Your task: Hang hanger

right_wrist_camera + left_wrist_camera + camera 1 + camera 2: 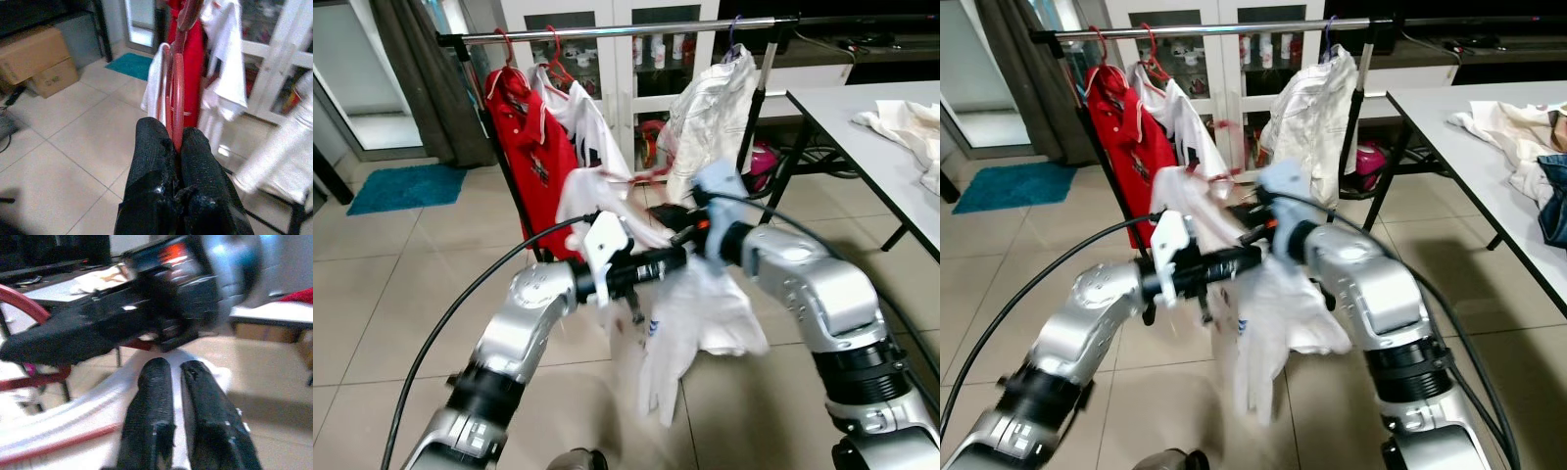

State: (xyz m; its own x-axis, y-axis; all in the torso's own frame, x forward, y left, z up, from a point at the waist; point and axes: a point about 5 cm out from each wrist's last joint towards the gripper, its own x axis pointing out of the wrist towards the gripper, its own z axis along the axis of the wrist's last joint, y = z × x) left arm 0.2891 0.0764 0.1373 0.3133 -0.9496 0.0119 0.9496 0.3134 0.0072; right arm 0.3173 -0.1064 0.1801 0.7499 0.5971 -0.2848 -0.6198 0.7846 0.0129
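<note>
Both arms are reaching forward in front of the clothes rack, carrying a white shirt (700, 313) on a red hanger (175, 93) toward the rail (636, 30). The right gripper (172, 139) is pinching the red hanger's wire between its two fingers, clamped tight, with the hook curving up ahead of it in the right wrist view. The left gripper (178, 382) is sitting on the white fabric beside the other wrist, fingers nearly together with a thin gap; whether it is actually gripping cloth is hard to say, so I cannot tell. The shirt is hanging down between the two arms, well below the rail and in front of the rack's middle stretch, motion-blurred. On the rail, a red shirt (530, 147) and a white shirt next to it are already hanging toward the left end, and a cream garment (715, 117) is hanging near the right post. A grey table (862, 127) with loose clothes is standing off to the right. Judging progress: the garment is on its hanger and lifted, but the hook is not yet over the rail, so raising it, hooking into the free gap between the hung clothes and letting go are all left.
</note>
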